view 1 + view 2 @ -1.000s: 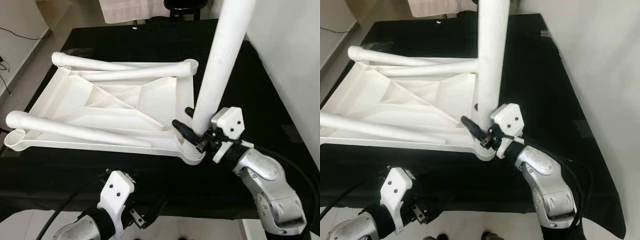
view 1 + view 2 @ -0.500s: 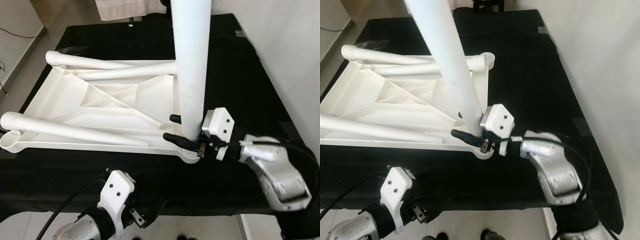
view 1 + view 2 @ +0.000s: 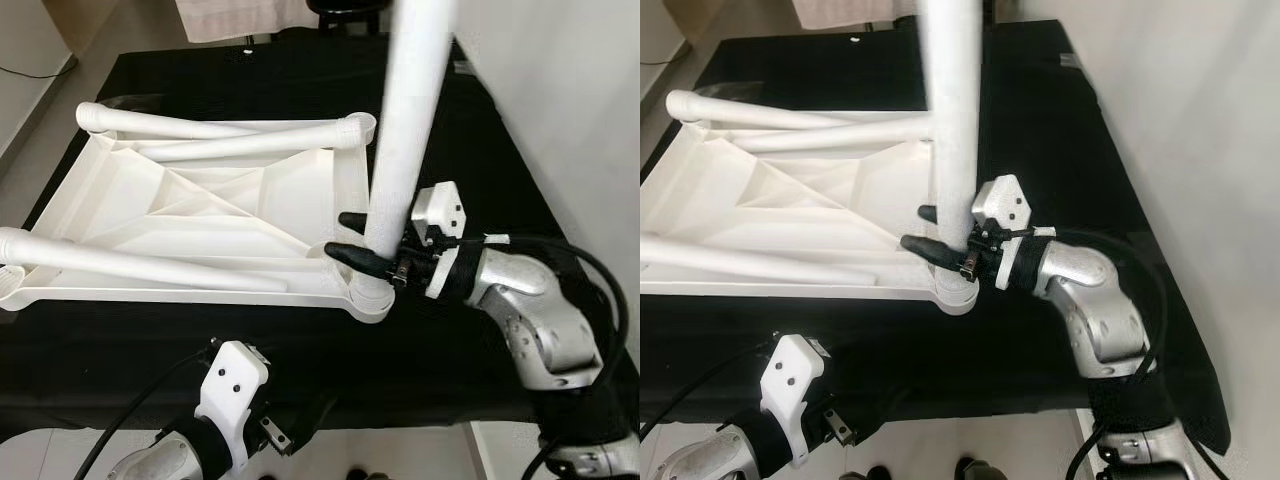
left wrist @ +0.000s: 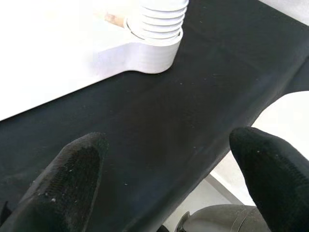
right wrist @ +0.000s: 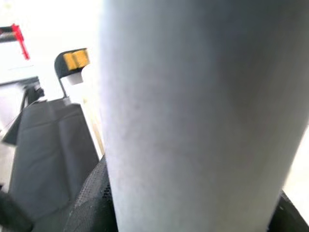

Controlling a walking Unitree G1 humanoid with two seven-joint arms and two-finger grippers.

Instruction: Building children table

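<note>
Black cloth bears unmarked tabletop, leg.

Bright, even daylight; white tabletop blown out (left wrist view); leg close, blurred.

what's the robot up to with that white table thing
It is putting together a small white table. The tabletop lies upside down on a black cloth. The right gripper is shut on a table leg, standing it upright in the near right corner socket. Three more legs lie loose on the tabletop. The left gripper hangs open below the near edge.
</note>
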